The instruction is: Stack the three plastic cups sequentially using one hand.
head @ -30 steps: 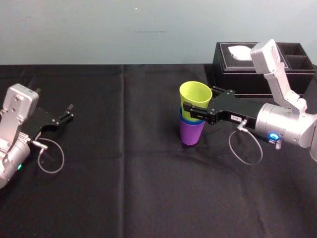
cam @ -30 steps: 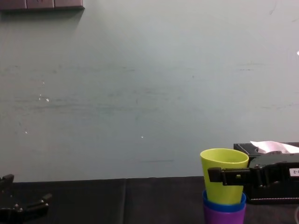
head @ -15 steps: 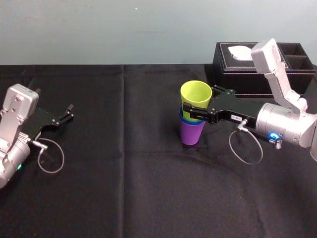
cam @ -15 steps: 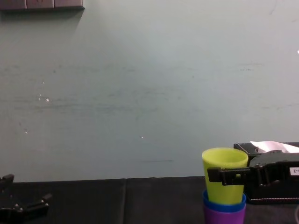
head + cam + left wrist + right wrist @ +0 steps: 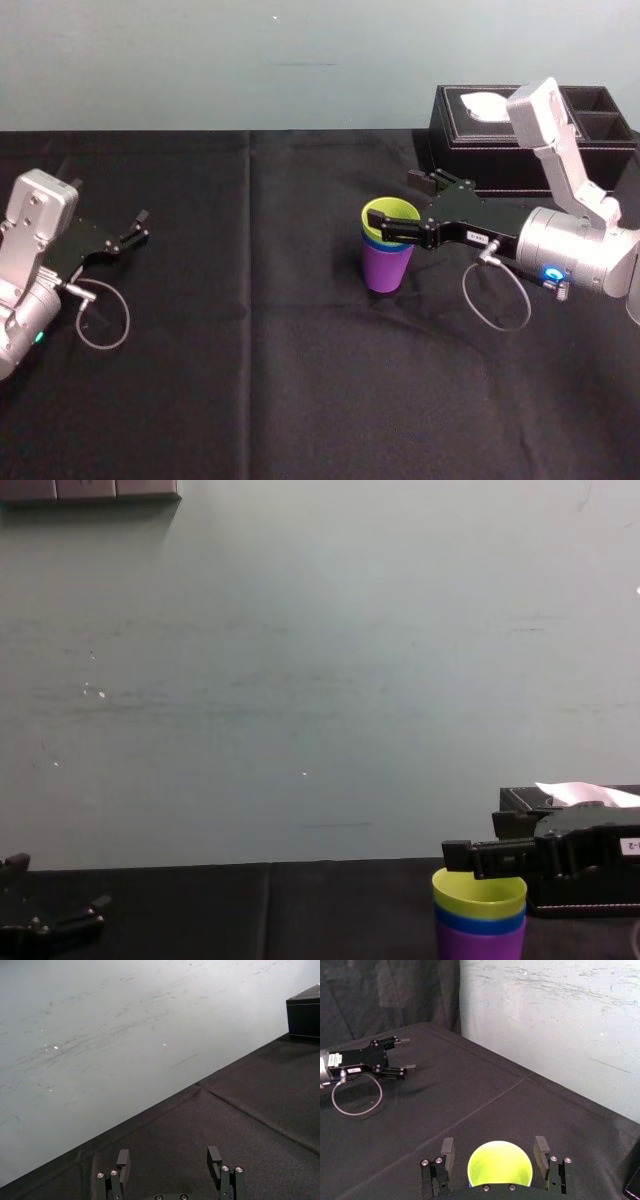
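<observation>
Nested as one stack on the table (image 5: 300, 380), a little right of its middle and in front of the black tissue box (image 5: 520, 130): purple cup (image 5: 385, 268) at the bottom on the dark cloth; blue cup (image 5: 370, 242) inside it, showing as a narrow band; yellow-green cup (image 5: 385, 212) seated deep on top, little more than its rim above the blue.

Spread open at the right gripper (image 5: 398, 203), one thin black finger on each side of the top rim, with a gap at either side in the wrist view; holding nothing. Parked low at the table's left edge, well apart from the stack, the left gripper (image 5: 135, 225), likewise open and empty.

Smooth, glossy, tapered tumblers of plastic, round at the mouth and narrower at the base; judged light, thin-walled and slippery; stiff at the rim but likely to flex under a hard squeeze. Best taken across the upper wall just under the rim, with modest pressure; easy to tip if nudged from the side, though steadier as three nested. Matte, slightly creased cloth below, offering some grip against sliding.
</observation>
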